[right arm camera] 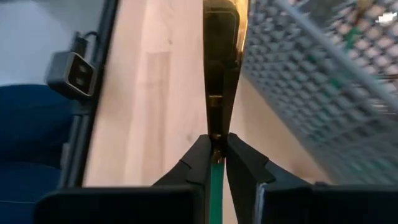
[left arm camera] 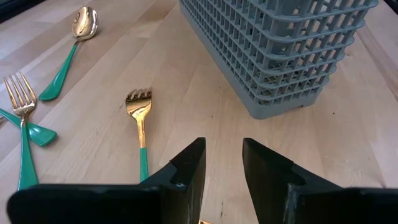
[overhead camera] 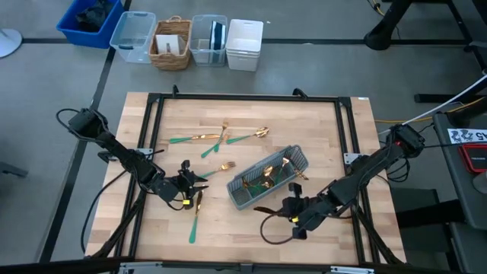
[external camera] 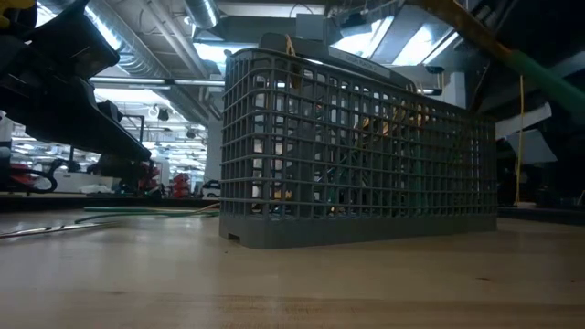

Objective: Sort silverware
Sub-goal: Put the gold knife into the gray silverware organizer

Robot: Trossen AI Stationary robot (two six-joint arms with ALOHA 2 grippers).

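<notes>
The grey slotted caddy (overhead camera: 268, 180) stands at mid-table with several gold and green pieces in it. Loose silverware lies to its left: a group with a spoon (left arm camera: 69, 46) and a fork (left arm camera: 22, 124) among its pieces, another fork (left arm camera: 139, 124) whose handle runs under my left gripper, and one piece (overhead camera: 195, 218) near the front edge. My left gripper (left arm camera: 222, 168) hovers open over the wood with nothing between its fingers. My right gripper (right arm camera: 216, 149) is off the caddy's near right corner, shut on a long flat gold-headed piece (right arm camera: 220, 68). My right gripper pinches the piece where its gold head meets the green handle (right arm camera: 215, 157), between its two fingertips. The fingers lie along it. The gold head sticks out ahead of the fingers, lifted clear of the table beside the caddy's wall (right arm camera: 311, 93).
A black frame (overhead camera: 152, 114) borders the wooden table. Beyond the far edge, several bins and a wicker basket (overhead camera: 170, 44) sit on the floor. Bare wood lies between the caddy and the near edge.
</notes>
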